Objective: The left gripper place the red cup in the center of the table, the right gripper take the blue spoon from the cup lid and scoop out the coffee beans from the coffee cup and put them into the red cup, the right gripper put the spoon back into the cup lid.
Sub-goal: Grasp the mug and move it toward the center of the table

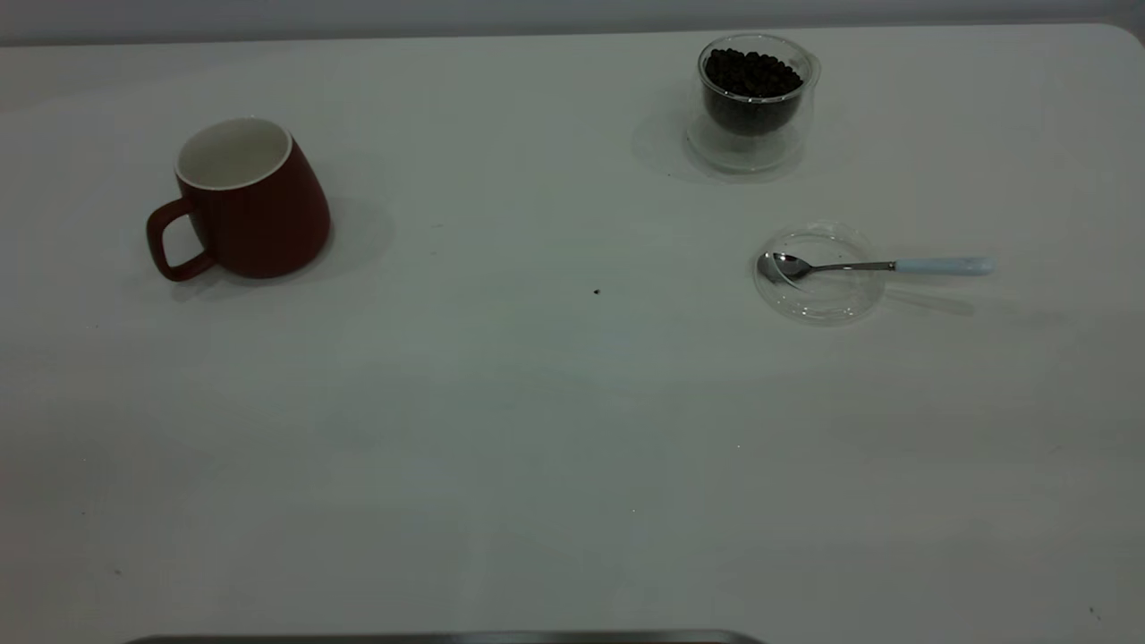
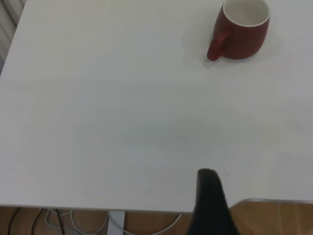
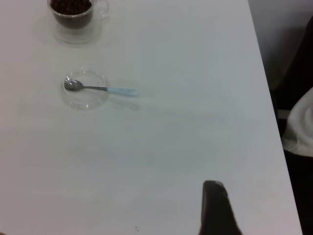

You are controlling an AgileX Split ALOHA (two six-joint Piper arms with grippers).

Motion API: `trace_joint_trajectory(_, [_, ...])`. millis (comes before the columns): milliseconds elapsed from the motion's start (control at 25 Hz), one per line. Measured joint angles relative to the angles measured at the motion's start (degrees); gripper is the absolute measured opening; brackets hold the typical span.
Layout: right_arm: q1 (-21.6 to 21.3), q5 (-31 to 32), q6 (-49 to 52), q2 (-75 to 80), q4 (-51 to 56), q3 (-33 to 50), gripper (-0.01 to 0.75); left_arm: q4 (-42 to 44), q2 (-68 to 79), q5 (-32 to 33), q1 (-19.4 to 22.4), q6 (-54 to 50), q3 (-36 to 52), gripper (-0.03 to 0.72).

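Exterior view shows the red cup [image 1: 249, 200] upright on the worktop [image 1: 537, 429], well apart from the coffee cup [image 1: 754, 103] of coffee beans [image 1: 751, 73]. Near the coffee cup lies the cup lid [image 1: 818, 295], the blue spoon [image 1: 881, 265] resting bowl-down in it. Left gripper [image 2: 211, 203] and right gripper [image 3: 217, 208] hang back high over the worktop's edge, far from the cup; whether their fingers are spread I cannot tell.

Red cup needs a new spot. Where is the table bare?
The table is bare between the red cup on the left and the cup lid with the blue spoon on the right. The whole near half is bare too. The coffee cup and lid crowd the right side.
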Motion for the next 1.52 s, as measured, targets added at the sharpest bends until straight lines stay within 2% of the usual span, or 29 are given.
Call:
trace_joint_trajectory(1240, [0.00, 0.00, 0.00, 0.00, 0.00, 0.00, 0.496, 0.99, 0.21, -0.05, 0.00, 0.20, 0.00, 0.587])
trace_joint_trajectory(1400, [0.00, 0.00, 0.00, 0.00, 0.00, 0.00, 0.496, 2.39, 5.88, -1.67, 0.00, 0.20, -2.13, 0.587])
trace_joint_trajectory(1520, [0.00, 0.00, 0.00, 0.00, 0.00, 0.00, 0.496, 2.51, 15.28, -5.62, 0.00, 0.45, -5.36, 0.587])
